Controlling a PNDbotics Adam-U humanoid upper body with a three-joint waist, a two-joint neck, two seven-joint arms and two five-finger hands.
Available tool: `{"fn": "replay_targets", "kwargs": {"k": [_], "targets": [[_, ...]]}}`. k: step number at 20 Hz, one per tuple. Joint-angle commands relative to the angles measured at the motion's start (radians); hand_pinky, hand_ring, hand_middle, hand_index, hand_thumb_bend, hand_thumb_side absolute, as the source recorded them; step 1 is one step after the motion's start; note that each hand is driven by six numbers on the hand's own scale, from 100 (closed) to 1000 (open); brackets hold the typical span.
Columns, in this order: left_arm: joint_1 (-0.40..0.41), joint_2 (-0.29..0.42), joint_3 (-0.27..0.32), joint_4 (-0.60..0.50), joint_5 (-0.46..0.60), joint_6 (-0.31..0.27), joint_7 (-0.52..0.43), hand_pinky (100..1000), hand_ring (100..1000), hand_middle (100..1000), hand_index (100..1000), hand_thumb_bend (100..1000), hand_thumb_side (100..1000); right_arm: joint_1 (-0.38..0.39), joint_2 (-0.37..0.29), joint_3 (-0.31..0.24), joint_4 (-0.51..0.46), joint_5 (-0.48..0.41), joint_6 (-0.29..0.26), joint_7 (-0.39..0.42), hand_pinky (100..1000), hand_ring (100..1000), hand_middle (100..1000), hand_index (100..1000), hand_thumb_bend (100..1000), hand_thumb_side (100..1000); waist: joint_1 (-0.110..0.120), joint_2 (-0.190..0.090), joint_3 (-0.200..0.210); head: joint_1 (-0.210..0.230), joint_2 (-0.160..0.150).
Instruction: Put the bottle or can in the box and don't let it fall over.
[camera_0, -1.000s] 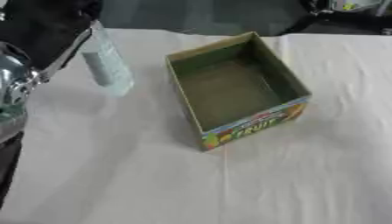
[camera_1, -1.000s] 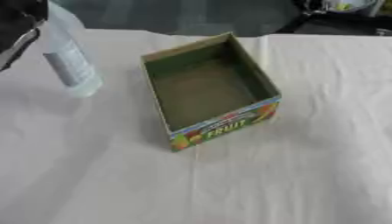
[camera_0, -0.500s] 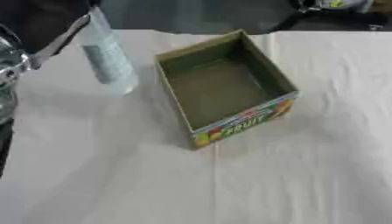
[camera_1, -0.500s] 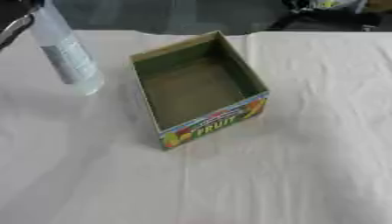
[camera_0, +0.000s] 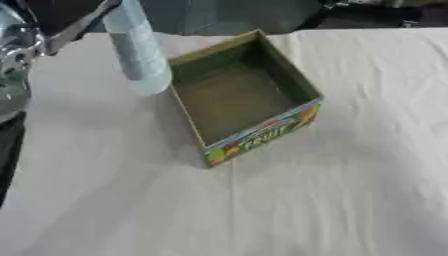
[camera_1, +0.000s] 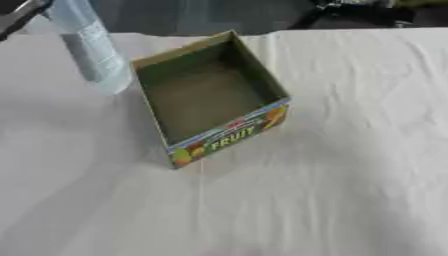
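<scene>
Left eye view shows the robot's left hand (camera_0: 74, 22) coming in from the upper left corner, silver fingers against the upper part of a clear bottle (camera_0: 140, 52). Only a few of its fingers show at the frame's top edge, but they are gripping the bottle. The bottle, pale with a light label, leans slightly, and its base is just beside the left wall of the box (camera_0: 262, 132). The box is an open cardboard carton with a dark, bare inside and a printed fruit label on its near face, and it sits askew on the white tablecloth (camera_0: 350, 200). A silver arm joint (camera_0: 13, 55) shows at the left edge. The right hand shows in neither view.
</scene>
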Motion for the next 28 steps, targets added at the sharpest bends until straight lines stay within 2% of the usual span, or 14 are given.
{"fn": "replay_targets", "kwargs": {"k": [1, 11, 16, 21, 28], "targets": [[-0.043, -0.003, 0.004, 0.011, 0.010, 0.000, 0.003, 169, 180, 243, 969, 389, 1000, -0.016, -0.017, -0.002, -0.017, -0.007, 0.002, 0.005, 824, 895, 1000, 978, 100, 773, 0.000, -0.025, -0.008, 0.007, -0.003], [-0.120, -0.023, -0.017, 0.109, -0.017, 0.012, 0.004, 165, 174, 240, 967, 388, 1000, -0.062, -0.002, 0.015, -0.026, -0.021, 0.014, 0.021, 824, 895, 1000, 978, 100, 771, 0.011, -0.011, -0.087, 0.061, -0.022], [-0.132, -0.035, -0.026, 0.177, -0.039, 0.023, -0.028, 156, 164, 234, 959, 389, 1000, -0.076, 0.003, 0.022, -0.028, -0.024, 0.017, 0.029, 825, 895, 1000, 979, 100, 774, 0.016, 0.001, -0.126, 0.093, -0.036], [-0.148, -0.043, -0.043, 0.269, -0.071, 0.062, -0.092, 159, 165, 236, 938, 393, 1000, -0.091, 0.009, 0.030, -0.029, -0.025, 0.018, 0.040, 825, 896, 1000, 979, 100, 776, 0.021, 0.013, -0.163, 0.122, -0.050], [-0.132, -0.062, -0.055, 0.354, -0.108, 0.095, -0.152, 149, 146, 226, 925, 392, 1000, -0.094, 0.009, 0.033, -0.027, -0.021, 0.022, 0.047, 826, 897, 1000, 980, 100, 781, 0.027, 0.022, -0.167, 0.126, -0.042]]}}
